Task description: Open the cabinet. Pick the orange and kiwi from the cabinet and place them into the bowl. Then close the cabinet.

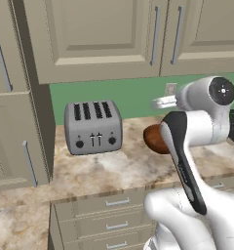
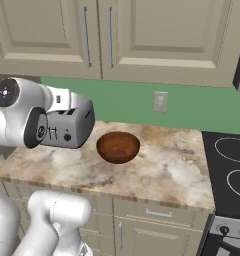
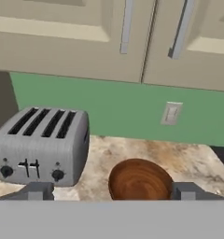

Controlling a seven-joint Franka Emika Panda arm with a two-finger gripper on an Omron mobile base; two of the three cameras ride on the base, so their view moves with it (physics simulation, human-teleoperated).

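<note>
The cabinet (image 1: 104, 39) (image 2: 142, 35) (image 3: 86, 42) hangs above the counter with both doors shut, its two silver bar handles (image 3: 126, 25) side by side at the middle seam. The orange and the kiwi are hidden. The reddish-brown bowl (image 1: 153, 139) (image 2: 118, 146) (image 3: 139, 179) stands on the marble counter and looks empty in the hand view. My gripper (image 3: 113, 191) is open and holds nothing. Its two fingertips (image 3: 37, 190) stand wide apart at the bottom of the hand view, which looks over the bowl toward the handles.
A silver four-slot toaster (image 1: 93, 127) (image 2: 74, 125) (image 3: 41, 144) stands left of the bowl. A wall outlet (image 2: 160, 101) sits on the green backsplash. A black stove (image 2: 232, 165) borders the counter on the right, a tall narrow cabinet (image 1: 11, 97) on the left. Drawers (image 1: 114, 215) lie below.
</note>
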